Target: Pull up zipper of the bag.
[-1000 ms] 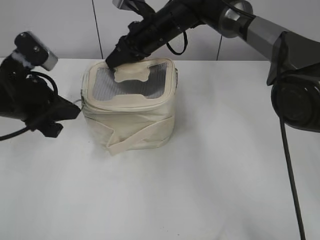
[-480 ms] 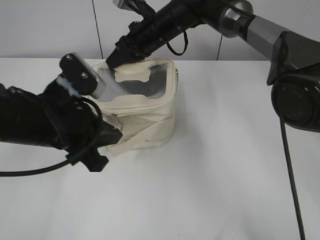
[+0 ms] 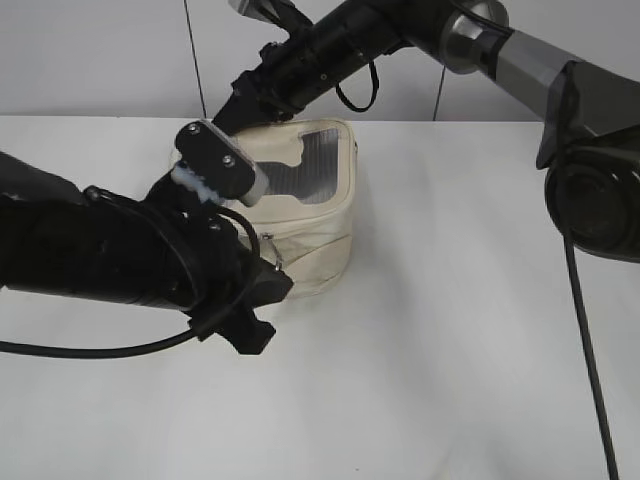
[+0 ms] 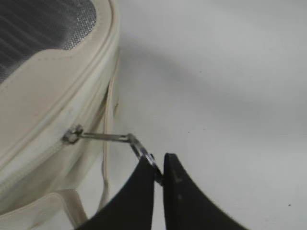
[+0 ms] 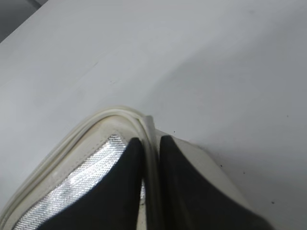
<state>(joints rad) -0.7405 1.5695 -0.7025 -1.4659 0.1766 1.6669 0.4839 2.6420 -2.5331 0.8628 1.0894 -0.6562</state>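
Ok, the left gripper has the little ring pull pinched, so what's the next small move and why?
Probably let go of the ring pull and back away, as the slider is already at the middle of the bag's front. The left gripper is shut on the ring with the pull link stretched taut from the slider, and the right gripper pinches the bag rim at the far corner, bracing it against the tug.

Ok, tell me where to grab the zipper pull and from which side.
Grip the silver ring at the end of the zipper pull, coming from the table side, away from the bag. The pull sticks straight out from the slider, so the ring is free of the fabric. The left tool is already pinched on it there.
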